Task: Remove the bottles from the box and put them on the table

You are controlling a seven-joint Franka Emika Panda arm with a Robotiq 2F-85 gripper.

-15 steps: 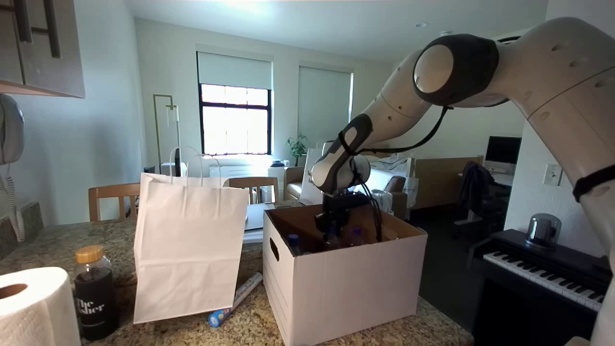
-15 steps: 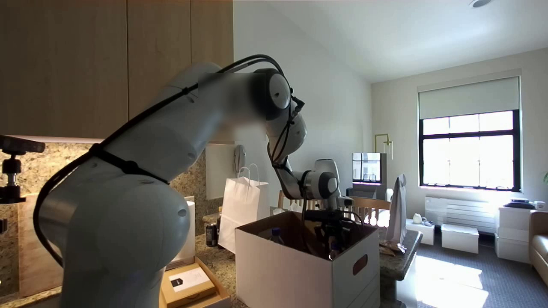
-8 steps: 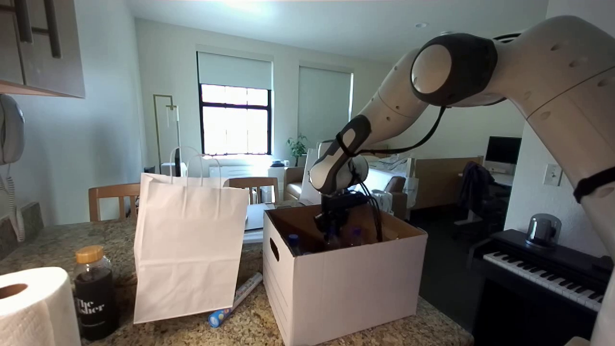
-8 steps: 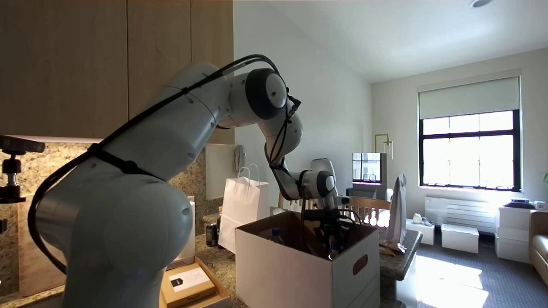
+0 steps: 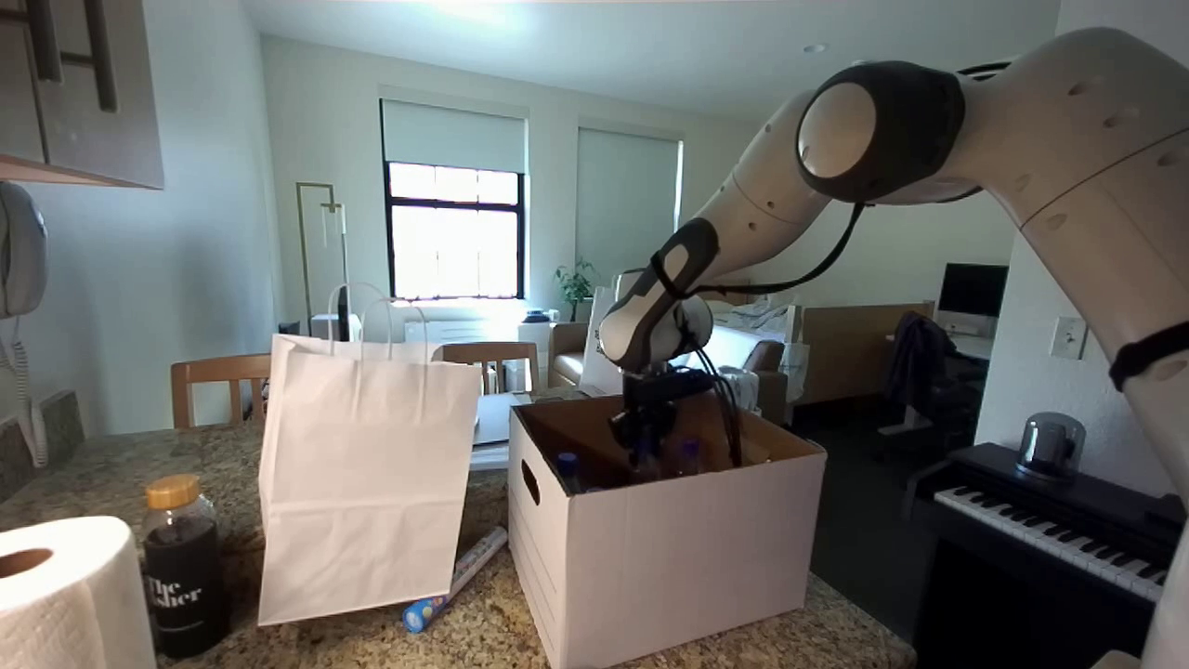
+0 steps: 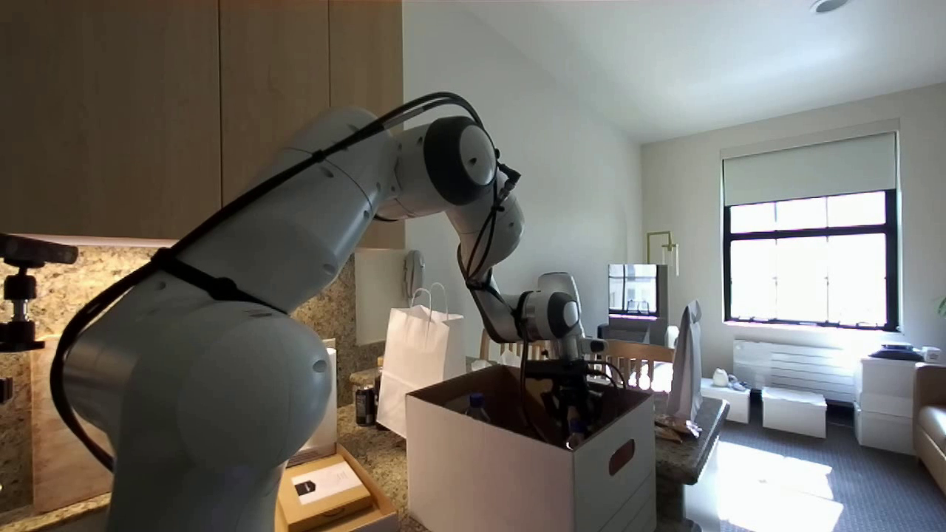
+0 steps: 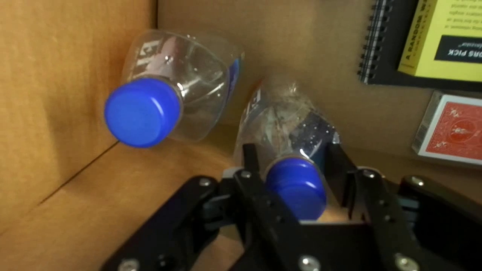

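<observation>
I hold a bottle (image 7: 276, 126) in the box (image 5: 687, 557), my gripper (image 7: 292, 151) partly spread and its fingers (image 7: 251, 160) pressing both sides. The bottle stands roughly upright, cap (image 7: 301, 184) up between my fingers, long axis about in line with them. Another bottle (image 7: 201, 71) is near it. In both exterior views, box walls hide my bottle's lower part; its base I cannot make out.

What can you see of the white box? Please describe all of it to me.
The box looks like cardboard, white outside and brown inside. It stands upright on the table, its top open. A hand hole shows in a side in both exterior views. Bottles are inside, and so are the fingers; whether the fingers touch its walls, I cannot tell.
</observation>
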